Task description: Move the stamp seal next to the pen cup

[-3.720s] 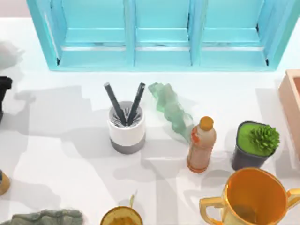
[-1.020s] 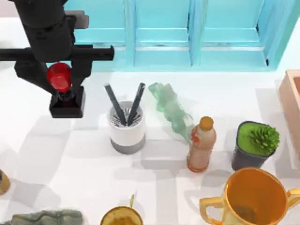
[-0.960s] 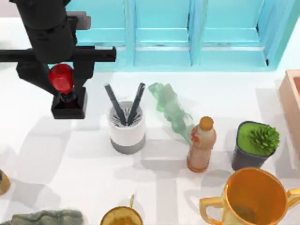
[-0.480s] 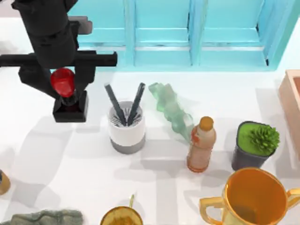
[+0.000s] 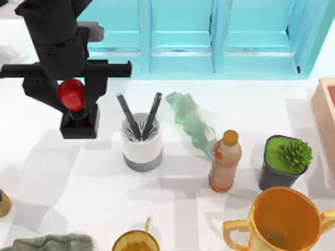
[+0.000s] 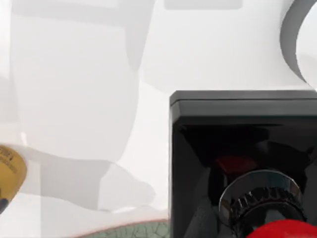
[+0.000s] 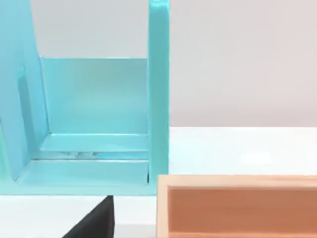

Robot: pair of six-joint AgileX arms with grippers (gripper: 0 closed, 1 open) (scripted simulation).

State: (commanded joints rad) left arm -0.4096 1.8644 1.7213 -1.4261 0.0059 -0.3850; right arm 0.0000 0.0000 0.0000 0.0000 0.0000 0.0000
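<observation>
The left gripper (image 5: 71, 99) clenches the seal (image 5: 78, 111) by its red knob, just left of the cup (image 5: 141, 142), where a careless sideways move risks clipping the pens (image 5: 140, 116) and tipping the cup.

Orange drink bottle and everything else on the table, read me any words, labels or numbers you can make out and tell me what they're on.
None can be read.
Orange drink bottle: its label shows markings too blurred to read.
Yellow object in the left wrist view: dark marks, too small to read.
Pen cup, stamp seal in the left claw, golden cup: no text.
</observation>
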